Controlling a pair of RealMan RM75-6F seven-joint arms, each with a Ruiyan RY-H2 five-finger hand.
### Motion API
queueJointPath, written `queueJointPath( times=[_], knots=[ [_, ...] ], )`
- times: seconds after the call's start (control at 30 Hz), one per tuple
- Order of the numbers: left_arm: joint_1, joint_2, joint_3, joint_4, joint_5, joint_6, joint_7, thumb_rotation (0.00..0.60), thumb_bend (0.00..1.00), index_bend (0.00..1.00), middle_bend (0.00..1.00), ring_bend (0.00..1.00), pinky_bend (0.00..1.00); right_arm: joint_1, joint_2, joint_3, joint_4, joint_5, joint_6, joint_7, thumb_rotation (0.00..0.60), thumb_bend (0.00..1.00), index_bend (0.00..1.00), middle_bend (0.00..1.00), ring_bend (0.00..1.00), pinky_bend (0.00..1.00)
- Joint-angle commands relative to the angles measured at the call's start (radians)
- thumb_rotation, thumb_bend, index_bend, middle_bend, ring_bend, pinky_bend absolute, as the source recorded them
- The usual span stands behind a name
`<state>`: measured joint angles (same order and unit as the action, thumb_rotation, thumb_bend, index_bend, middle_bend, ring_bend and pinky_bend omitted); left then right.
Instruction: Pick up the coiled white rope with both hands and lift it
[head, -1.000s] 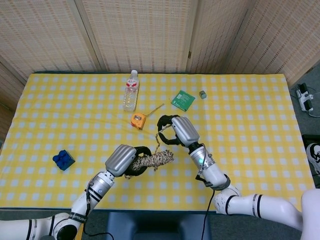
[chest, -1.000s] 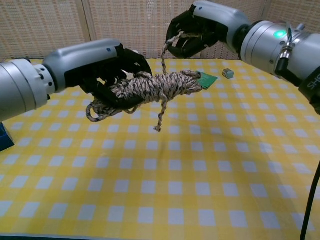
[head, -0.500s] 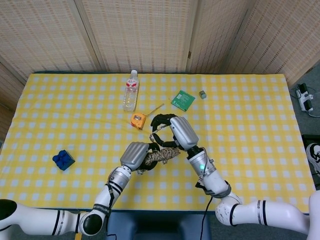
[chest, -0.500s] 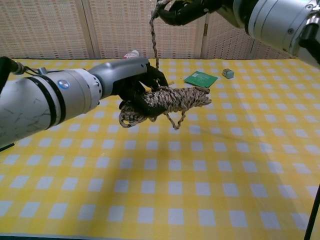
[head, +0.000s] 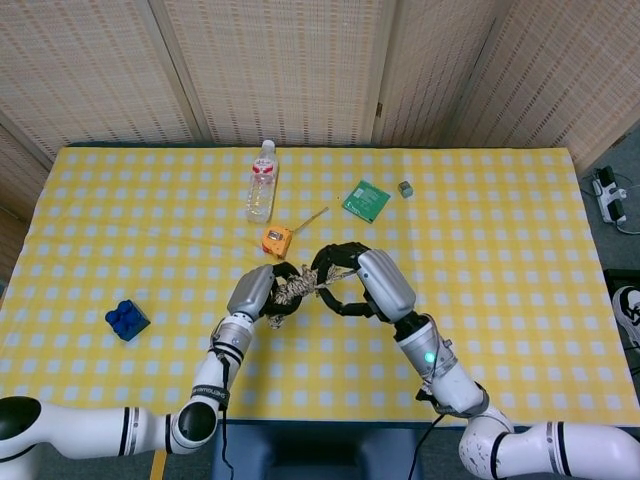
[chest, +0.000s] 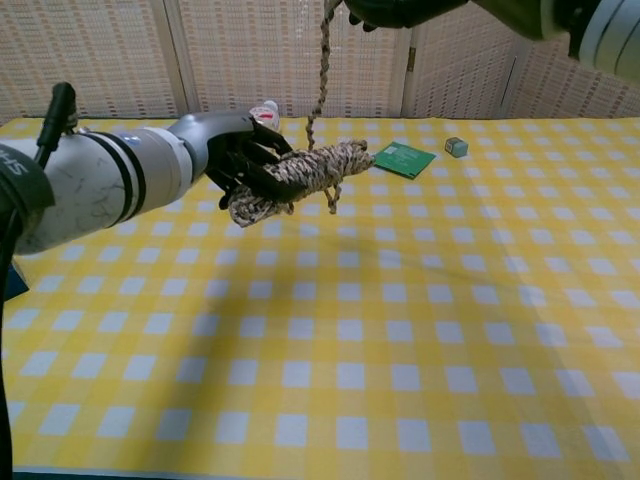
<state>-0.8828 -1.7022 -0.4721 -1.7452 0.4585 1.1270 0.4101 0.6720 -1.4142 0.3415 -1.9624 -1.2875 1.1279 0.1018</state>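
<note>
the left hand (chest: 240, 160) has carried the coiled white rope (chest: 300, 176) a little lower, fingers closed around it. the right hand (head: 345, 275) has risen, pinching the loose end, but the lift isn't done yet.

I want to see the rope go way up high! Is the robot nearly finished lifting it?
Not yet. The coiled white rope bundle is already off the yellow checked tablecloth. The left hand grips the coil, and the right hand holds its loose end up. Only lifting higher looks left.
</note>
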Motion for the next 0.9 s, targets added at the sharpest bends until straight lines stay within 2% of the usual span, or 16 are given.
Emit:
queueJointPath(
  times=[0.03, 0.17, 0.53, 0.9],
  knots=[
    [0.021, 0.006, -0.053, 0.009, -0.045, -0.013, -0.08, 0.6, 0.66, 0.69, 0.7, 0.71, 0.84, -0.014, -0.001, -0.033, -0.008, -0.044, 0.013, 0.013, 0.6, 0.59, 0.82, 0.45, 0.4, 0.32],
    [0.051, 0.036, -0.11, -0.002, -0.093, -0.055, -0.181, 0.6, 0.66, 0.69, 0.7, 0.71, 0.84, -0.027, -0.009, -0.067, 0.001, -0.078, 0.023, 0.021, 0.6, 0.59, 0.82, 0.45, 0.41, 0.36],
    [0.139, 0.142, -0.207, -0.066, -0.132, -0.181, -0.416, 0.6, 0.66, 0.69, 0.7, 0.71, 0.84, -0.063, -0.019, -0.143, 0.09, -0.1, 0.012, 0.103, 0.6, 0.6, 0.82, 0.45, 0.41, 0.36],
    [0.212, 0.203, -0.246, -0.148, -0.01, -0.238, -0.611, 0.6, 0.67, 0.69, 0.7, 0.7, 0.84, -0.049, -0.08, -0.158, 0.211, -0.054, -0.05, 0.134, 0.6, 0.61, 0.82, 0.45, 0.41, 0.36]
  ],
)
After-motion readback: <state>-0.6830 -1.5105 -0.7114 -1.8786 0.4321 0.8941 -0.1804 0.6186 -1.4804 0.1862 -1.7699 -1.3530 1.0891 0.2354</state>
